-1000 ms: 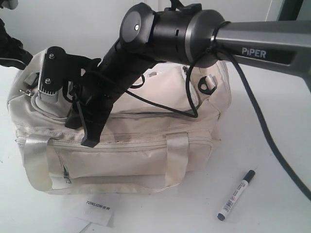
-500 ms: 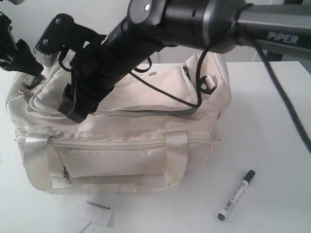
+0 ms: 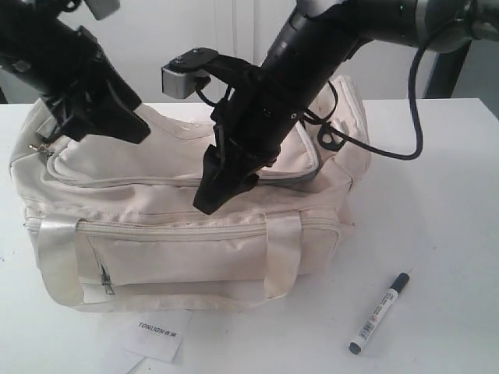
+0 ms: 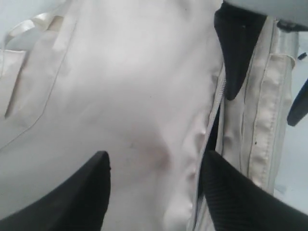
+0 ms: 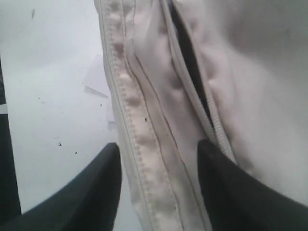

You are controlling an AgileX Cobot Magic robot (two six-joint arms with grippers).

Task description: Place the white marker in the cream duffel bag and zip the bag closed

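Nearest on the table (image 3: pixel 437 195) lie a paper tag (image 3: pixel 156 336) and the white marker (image 3: pixel 380 313). The marker rests flat beside the front right corner of the cream duffel bag (image 3: pixel 187 241), apart from it and outside it.

The bag stands behind them. Along its top zipper (image 3: pixel 179 183) the exterior view shows only a grey line. The wrist views show more: a dark slit along the zipper (image 5: pixel 187 62) (image 4: pixel 214 125), so it is at least partly open (nothing but darkness shows inside).

The right gripper (image 3: pixel 212 196) points down at the bag's front upper edge. In its wrist view the right gripper (image 5: pixel 159 187) has its fingers (image 5: pixel 226 192) spread and empty, straddling the seam just beside the zipper, with the tag (image 5: pixel 96 79) on the table beyond.

Farther back, the left gripper (image 3: pixel 132 125) hangs over the bag's left end. In its own view the left gripper (image 4: pixel 154 187) has its fingers (image 4: pixel 91 192) spread over the top panel, pinching nothing.
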